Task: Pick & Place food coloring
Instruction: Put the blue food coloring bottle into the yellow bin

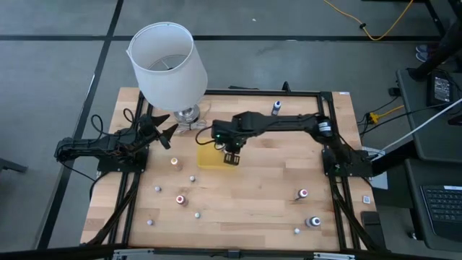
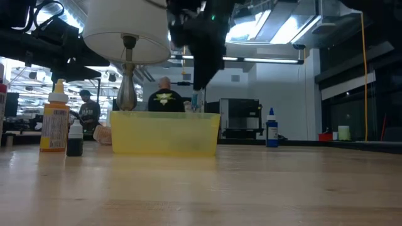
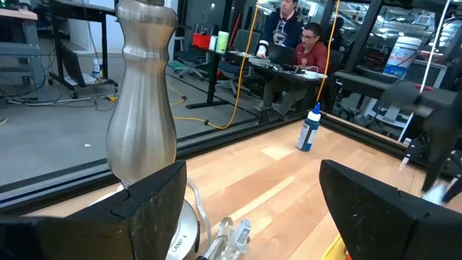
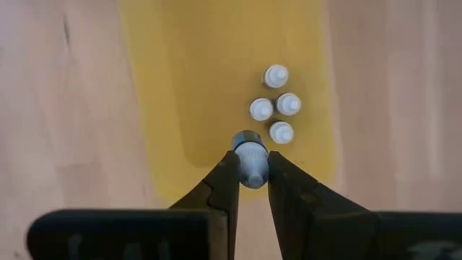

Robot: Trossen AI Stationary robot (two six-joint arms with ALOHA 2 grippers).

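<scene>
Wooden table (image 1: 245,195), lamp (image 1: 167,63) by the wide-open left tool (image 1: 164,132), right tool (image 4: 250,172) pinching a food coloring bottle (image 4: 251,154) above yellow tray (image 4: 209,79)

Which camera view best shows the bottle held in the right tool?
The right wrist view: the bottle sits clamped in the right tool above the yellow tray. The high view hides it under the arm; the low view shows a sliver; the left wrist view shows only part of it.

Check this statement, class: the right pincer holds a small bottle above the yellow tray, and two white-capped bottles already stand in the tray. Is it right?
One detail is wrong: the right wrist view shows four white-capped bottles in the yellow tray, not two. The rest stands: the right pincer grips a small bottle above the tray.
</scene>
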